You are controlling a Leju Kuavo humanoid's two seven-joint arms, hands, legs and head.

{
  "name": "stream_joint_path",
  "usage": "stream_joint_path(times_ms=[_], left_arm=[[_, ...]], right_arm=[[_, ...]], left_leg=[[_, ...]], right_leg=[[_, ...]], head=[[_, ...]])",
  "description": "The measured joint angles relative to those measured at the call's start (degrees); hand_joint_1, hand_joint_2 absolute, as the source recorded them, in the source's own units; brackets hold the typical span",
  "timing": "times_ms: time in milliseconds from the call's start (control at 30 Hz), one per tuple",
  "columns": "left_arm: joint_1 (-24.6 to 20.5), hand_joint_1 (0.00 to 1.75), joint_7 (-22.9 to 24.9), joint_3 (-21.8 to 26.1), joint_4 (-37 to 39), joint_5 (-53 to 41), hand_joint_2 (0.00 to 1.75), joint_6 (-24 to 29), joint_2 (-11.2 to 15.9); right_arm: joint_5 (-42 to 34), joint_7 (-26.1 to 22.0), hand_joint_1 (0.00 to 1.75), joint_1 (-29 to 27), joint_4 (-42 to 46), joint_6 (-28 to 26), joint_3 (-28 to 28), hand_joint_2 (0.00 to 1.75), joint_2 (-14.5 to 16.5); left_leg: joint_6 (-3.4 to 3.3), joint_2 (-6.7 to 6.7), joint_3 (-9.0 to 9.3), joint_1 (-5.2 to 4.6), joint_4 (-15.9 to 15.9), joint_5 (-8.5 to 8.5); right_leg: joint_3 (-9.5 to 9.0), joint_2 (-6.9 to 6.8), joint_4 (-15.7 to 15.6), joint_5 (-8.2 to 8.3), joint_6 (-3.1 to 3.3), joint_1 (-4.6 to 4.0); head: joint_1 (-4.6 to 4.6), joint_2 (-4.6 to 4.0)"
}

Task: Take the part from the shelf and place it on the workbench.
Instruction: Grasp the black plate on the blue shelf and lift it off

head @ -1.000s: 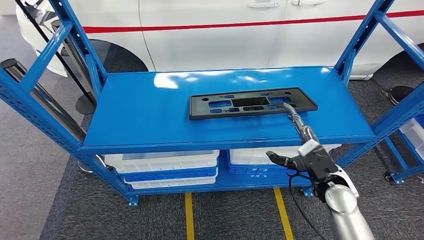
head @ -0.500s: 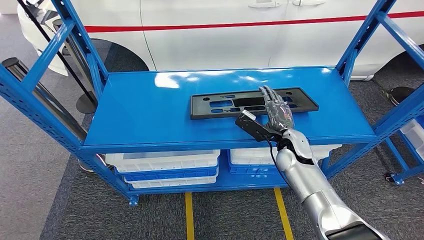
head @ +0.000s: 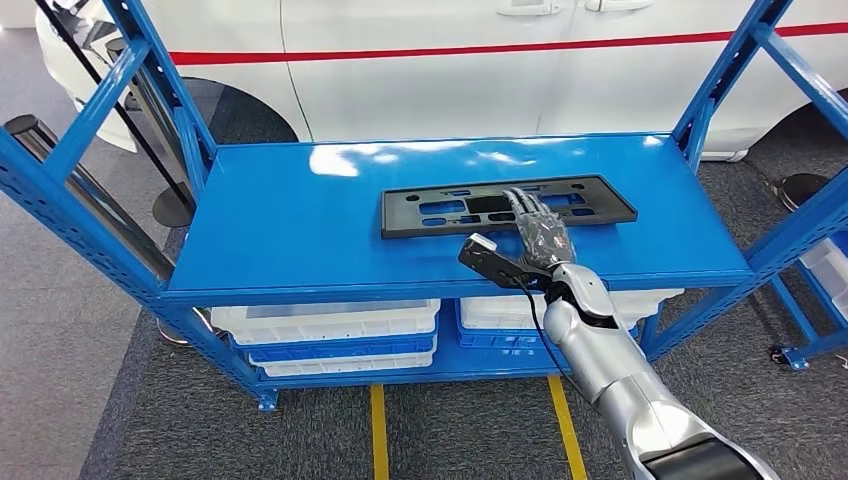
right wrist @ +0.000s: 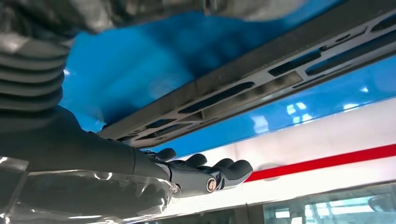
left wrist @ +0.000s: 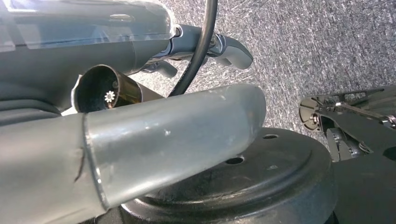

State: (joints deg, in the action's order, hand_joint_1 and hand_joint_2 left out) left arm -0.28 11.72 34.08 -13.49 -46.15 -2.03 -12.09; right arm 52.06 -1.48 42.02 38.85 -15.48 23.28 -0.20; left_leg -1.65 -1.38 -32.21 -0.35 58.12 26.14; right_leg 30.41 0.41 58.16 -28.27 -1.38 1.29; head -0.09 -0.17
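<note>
The part (head: 507, 208), a flat black plate with slotted cut-outs, lies on the blue shelf (head: 300, 230), toward its back edge and right of centre. Its long axis runs from 9 to 3 o'clock in the head view, tipped slightly so that the right end sits a little farther back. It lies flat on the deck and is held by nothing.

The right hand (head: 538, 228) is seen over the right-of-centre stretch of the part, its fingers (head: 527, 208) extended toward 12 o'clock and spread, crossing the long axis nearly square. Nothing is gripped by them. In the right wrist view the fingers (right wrist: 224, 170) are seen stretched out flat, apart from the part (right wrist: 261, 81); whether they touch it cannot be told.

From the fingers the part extends mostly toward 9 o'clock and a shorter way toward 3 o'clock, so any grasp here would likely be off-centre and the longer end might sag.

The right hand is judged the nearer. The state of the left hand's fingers cannot be told from the left wrist view.
</note>
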Motion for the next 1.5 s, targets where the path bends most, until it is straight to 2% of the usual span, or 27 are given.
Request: stream_joint_path(times_ms=[167, 300, 1500], left_arm=[[0.0, 0.0, 0.0, 0.0, 0.0, -0.1, 0.0, 0.0, 0.0], [0.0, 0.0, 0.0, 0.0, 0.0, -0.2, 0.0, 0.0, 0.0], [0.0, 0.0, -0.4, 0.2, 0.0, -1.1, 0.0, 0.0, 0.0]], right_arm=[[0.7, -0.4, 0.0, 0.3, -0.9, 1.7, 0.0, 0.0, 0.2], [1.5, -0.6, 0.0, 0.5, -1.6, 2.1, 0.1, 1.75, 0.6], [6.0, -0.7, 0.0, 0.8, -3.9, 0.3, 1.3, 1.75, 2.1]], left_leg=[[0.0, 0.0, -0.01, 0.0, 0.0, 0.0], [0.0, 0.0, -0.01, 0.0, 0.0, 0.0], [0.0, 0.01, -0.02, 0.0, 0.0, 0.0]], right_leg=[[0.0, 0.0, 0.0, 0.0, 0.0, 0.0], [0.01, 0.0, 0.0, 0.0, 0.0, 0.0], [0.02, 0.01, 0.0, 0.0, 0.0, 0.0]], head=[[0.0, 0.0], [0.0, 0.0], [0.0, 0.0]])
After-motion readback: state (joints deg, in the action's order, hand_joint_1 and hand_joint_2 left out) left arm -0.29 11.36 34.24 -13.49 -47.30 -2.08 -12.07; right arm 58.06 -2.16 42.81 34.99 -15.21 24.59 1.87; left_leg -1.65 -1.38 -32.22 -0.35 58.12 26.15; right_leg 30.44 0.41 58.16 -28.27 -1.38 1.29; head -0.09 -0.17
